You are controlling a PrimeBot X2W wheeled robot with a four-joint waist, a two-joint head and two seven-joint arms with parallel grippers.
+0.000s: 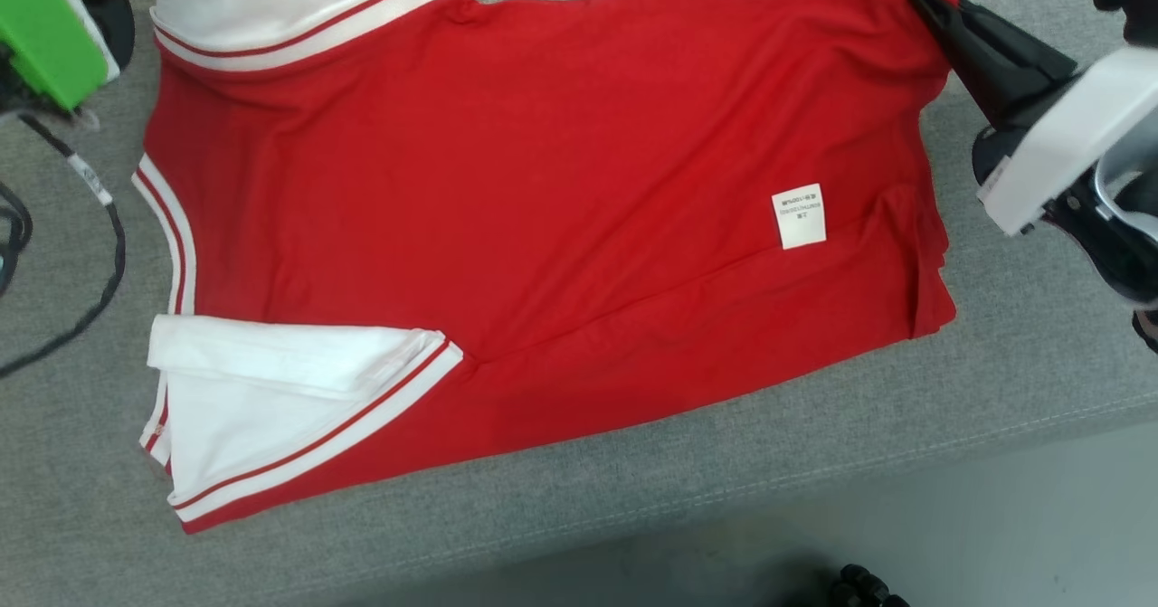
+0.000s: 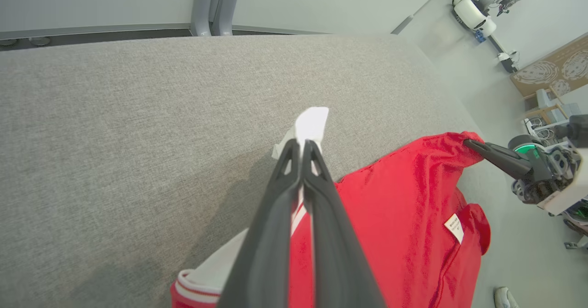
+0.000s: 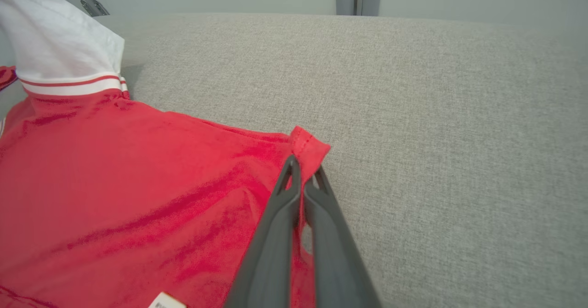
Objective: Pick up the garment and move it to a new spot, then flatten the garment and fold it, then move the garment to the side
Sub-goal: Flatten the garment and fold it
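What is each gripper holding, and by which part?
The red fabric shirt with white sleeves: left gripper pinches a white sleeve tip, right gripper pinches a red hem corner.

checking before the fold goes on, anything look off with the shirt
A white care label shows on the upward face of the red garment, so it seems to lie inside out. The near white sleeve is doubled over on itself, and the hem by the right gripper is rumpled.
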